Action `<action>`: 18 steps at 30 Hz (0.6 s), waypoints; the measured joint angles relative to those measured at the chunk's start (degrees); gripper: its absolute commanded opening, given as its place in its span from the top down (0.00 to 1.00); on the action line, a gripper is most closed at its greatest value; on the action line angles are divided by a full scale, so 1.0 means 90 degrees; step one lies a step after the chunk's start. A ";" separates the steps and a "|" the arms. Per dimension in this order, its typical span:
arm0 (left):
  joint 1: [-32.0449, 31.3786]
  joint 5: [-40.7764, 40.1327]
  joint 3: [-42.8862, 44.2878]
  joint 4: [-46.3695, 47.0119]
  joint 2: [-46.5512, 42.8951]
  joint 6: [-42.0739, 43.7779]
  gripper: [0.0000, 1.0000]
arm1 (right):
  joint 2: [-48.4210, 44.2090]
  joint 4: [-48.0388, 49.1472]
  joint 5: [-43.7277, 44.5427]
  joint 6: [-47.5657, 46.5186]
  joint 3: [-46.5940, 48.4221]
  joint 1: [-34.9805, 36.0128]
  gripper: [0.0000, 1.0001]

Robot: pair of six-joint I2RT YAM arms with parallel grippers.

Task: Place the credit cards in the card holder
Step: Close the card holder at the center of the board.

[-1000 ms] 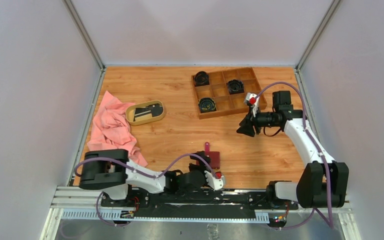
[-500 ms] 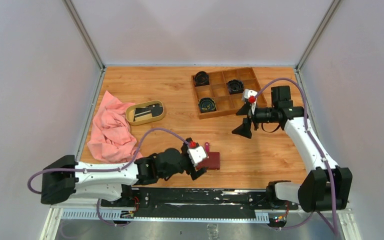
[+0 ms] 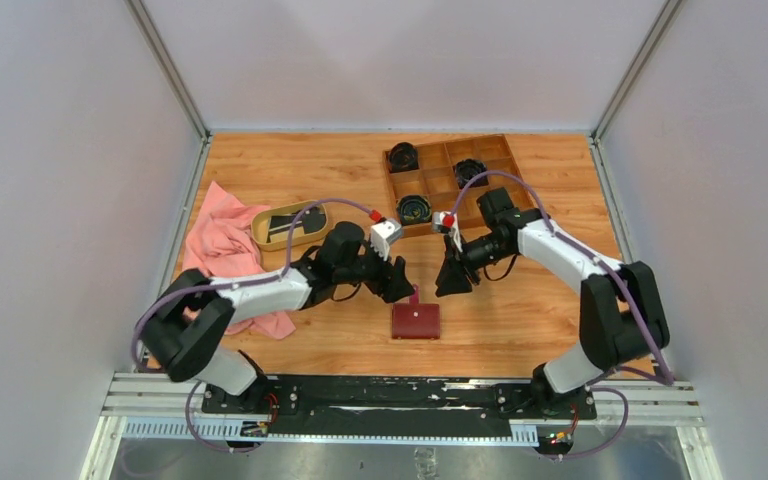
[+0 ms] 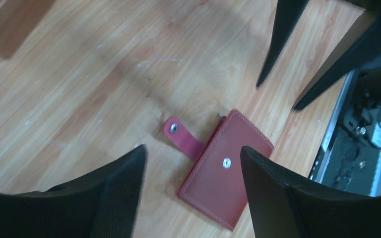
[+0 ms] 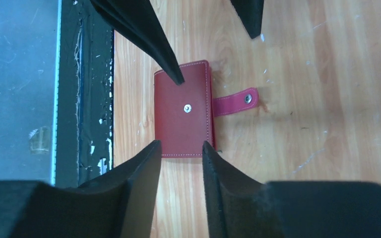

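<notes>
The card holder (image 3: 415,322) is a dark red wallet lying folded shut on the wood, its snap tab (image 3: 416,296) undone and pointing toward the back of the table. My left gripper (image 3: 401,287) hovers just above and left of the tab, open and empty; in its wrist view the card holder (image 4: 225,171) lies between and beyond the fingers. My right gripper (image 3: 450,283) hangs to the tab's right, jaws partly apart with nothing between them, the card holder (image 5: 183,109) ahead of its fingertips. Dark credit cards (image 3: 293,223) lie in the oval tan dish (image 3: 265,238).
A wooden compartment box (image 3: 505,160) with black round parts stands at the back right. A pink cloth (image 3: 218,255) lies at the left, beside the dish. The black base rail (image 3: 390,395) runs along the near edge, close in front of the card holder.
My left arm swung from over the card holder to its far left side. My right arm came left from the wooden box toward the card holder, and its jaws narrowed.
</notes>
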 measured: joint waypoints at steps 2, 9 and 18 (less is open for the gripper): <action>0.0121 0.0386 0.0381 0.0010 0.0566 -0.0058 0.34 | 0.0340 -0.0078 0.0053 0.0078 0.0102 0.0066 0.72; 0.0476 0.1134 0.0925 0.0010 0.1732 -0.0078 0.40 | 0.1285 -0.0539 0.0221 0.0172 0.0401 0.0163 0.78; 0.0721 0.1889 0.1137 0.0010 0.2358 0.0034 0.44 | 0.1379 -0.0996 0.0168 -0.0163 0.0624 0.0170 0.78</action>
